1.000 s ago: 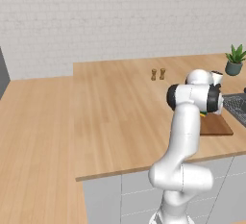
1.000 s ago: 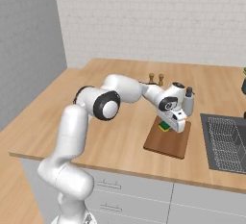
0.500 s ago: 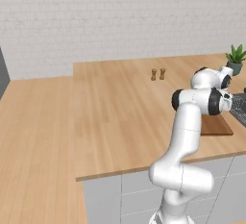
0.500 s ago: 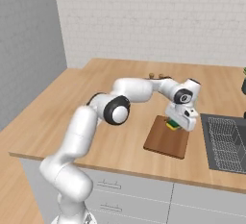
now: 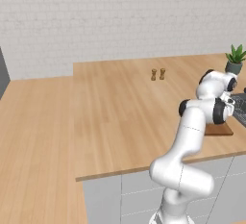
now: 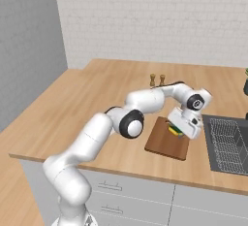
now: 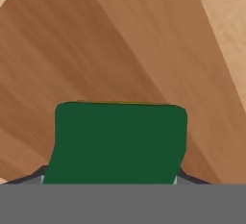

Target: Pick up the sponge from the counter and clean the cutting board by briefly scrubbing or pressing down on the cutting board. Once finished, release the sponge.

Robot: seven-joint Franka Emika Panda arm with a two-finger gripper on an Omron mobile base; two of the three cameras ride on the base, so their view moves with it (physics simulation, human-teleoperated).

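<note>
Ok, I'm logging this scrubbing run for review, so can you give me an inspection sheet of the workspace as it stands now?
Surface: light wood counter over grey-white cabinet fronts.
Job's things: dark cutting board lies flat near the counter's front edge, beside the sink; sponge, green side to the camera, sits at the hand over the board.
Clutter: two small wooden shakers stand behind the board; potted plant at the back.
Hand: hand is over the board's far end with the sponge between its fingers; contact with the board cannot be told.
Cables: nothing seen.
Surroundings: white brick wall; sink with a wire rack.
</note>
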